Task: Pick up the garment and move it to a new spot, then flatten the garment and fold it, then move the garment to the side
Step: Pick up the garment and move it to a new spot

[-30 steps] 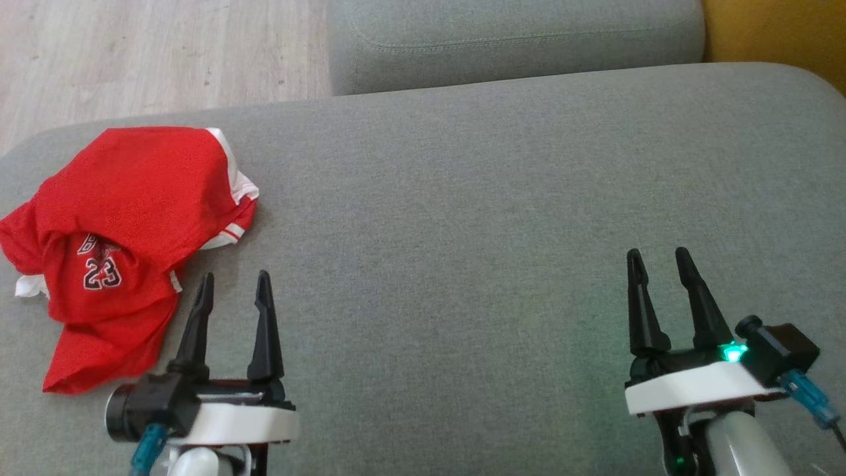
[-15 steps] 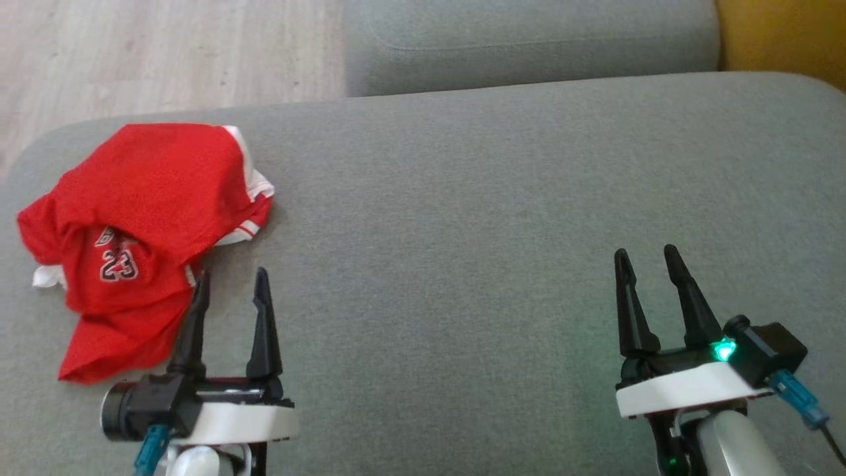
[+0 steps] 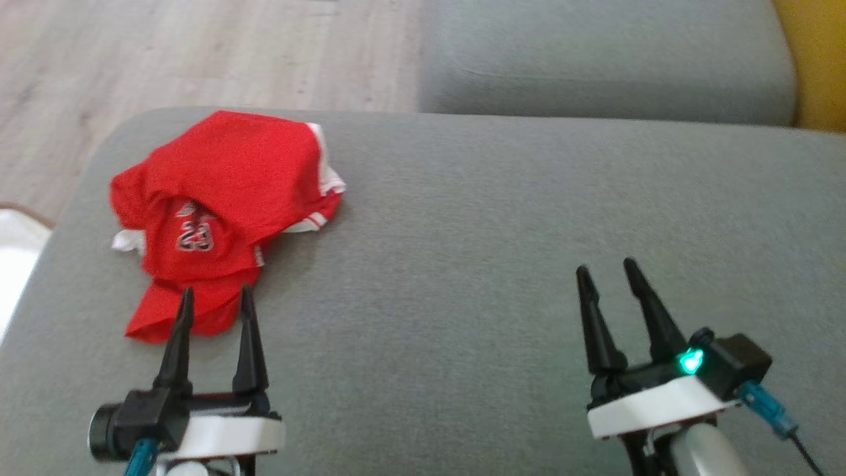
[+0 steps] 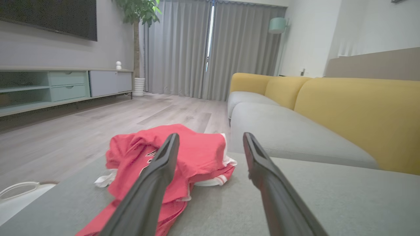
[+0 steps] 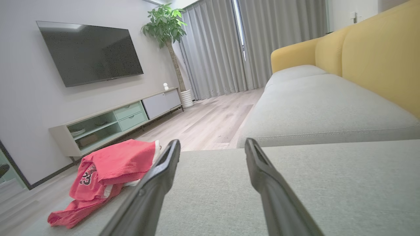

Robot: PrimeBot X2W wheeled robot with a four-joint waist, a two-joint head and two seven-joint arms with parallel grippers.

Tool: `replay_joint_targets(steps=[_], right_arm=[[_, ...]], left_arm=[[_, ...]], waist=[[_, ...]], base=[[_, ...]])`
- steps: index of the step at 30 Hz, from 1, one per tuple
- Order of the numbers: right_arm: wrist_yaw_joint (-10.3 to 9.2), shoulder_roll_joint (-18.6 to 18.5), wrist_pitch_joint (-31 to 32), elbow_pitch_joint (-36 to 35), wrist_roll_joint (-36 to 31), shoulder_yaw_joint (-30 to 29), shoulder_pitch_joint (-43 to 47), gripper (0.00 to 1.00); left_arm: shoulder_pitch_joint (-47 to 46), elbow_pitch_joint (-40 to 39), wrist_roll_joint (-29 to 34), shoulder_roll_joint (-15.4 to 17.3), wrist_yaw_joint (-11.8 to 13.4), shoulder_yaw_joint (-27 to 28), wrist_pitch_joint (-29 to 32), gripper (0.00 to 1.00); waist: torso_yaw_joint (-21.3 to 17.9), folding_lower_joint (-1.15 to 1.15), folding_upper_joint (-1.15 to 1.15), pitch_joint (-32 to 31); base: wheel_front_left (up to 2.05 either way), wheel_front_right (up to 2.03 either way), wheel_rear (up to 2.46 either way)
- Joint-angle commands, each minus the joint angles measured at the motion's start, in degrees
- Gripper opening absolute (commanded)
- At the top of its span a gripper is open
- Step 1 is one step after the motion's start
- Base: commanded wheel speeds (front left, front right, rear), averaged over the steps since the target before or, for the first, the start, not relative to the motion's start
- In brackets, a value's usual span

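Garment (image 3: pixel 225 172) crumpled on cushion (image 3: pixel 462 264), left gripper (image 3: pixel 216 291) beside it, right gripper (image 3: pixel 605 266) apart, both jaws spread

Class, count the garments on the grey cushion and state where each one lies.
1. The crumpled red jersey lies at the far left of the grey cushion, in front of the left gripper; its folds might hide another piece.
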Motion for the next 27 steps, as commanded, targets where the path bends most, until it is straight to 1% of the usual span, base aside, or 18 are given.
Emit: replay_joint_targets(steps=[1,8,14,18,24,25,27], right_arm=[[-0.04,-0.36,-0.61,-2.1,0.57,2.04,-0.5,1.0],[-0.04,-0.36,-0.61,-2.0,1.68,4.48,0.47,1.0],[-0.04,-0.36,-0.61,-1.66,2.53,6.1,1.08,1.0],[-0.04,-0.36,-0.61,-1.68,2.6,7.1,1.28,1.0],[-0.04,-0.36,-0.61,-2.06,2.6,7.2,0.69,1.0],[-0.04,-0.36,-0.61,-2.17,2.47,6.9,0.43,1.0],[-0.04,-0.36,-0.61,-2.48,2.0,6.24,-0.34,1.0]], left_arm=[[-0.85,-1.64,0.3,-0.04,0.03,2.47,-0.54,1.0],[0.66,-1.85,0.72,-0.04,-0.27,3.63,-0.54,1.0],[1.24,-2.34,0.96,-0.04,-0.35,4.37,-0.54,1.0],[1.22,-2.51,1.31,-0.04,-0.77,5.54,-0.54,1.0],[0.17,-3.14,2.66,-0.04,-1.54,7.13,-0.54,1.0],[-0.6,-3.11,2.86,0.16,-1.98,7.46,-0.54,1.0],[-3.22,-2.76,3.61,1.6,-2.92,8.24,-0.54,1.0]], waist=[[2.07,0.0,0.0,-1.1],[5.86,0.0,0.0,-2.25],[7.5,0.0,0.0,-2.57],[7.82,0.0,0.0,-2.43],[6.91,0.0,0.0,-0.93],[6.7,0.0,0.0,-0.26],[6.22,0.0,0.0,1.46]], base=[[0.0,0.0,0.0],[0.0,0.0,0.0],[0.0,0.0,0.0],[0.0,0.0,0.0],[0.0,0.0,0.0],[0.0,0.0,0.0],[0.0,0.0,0.0]])
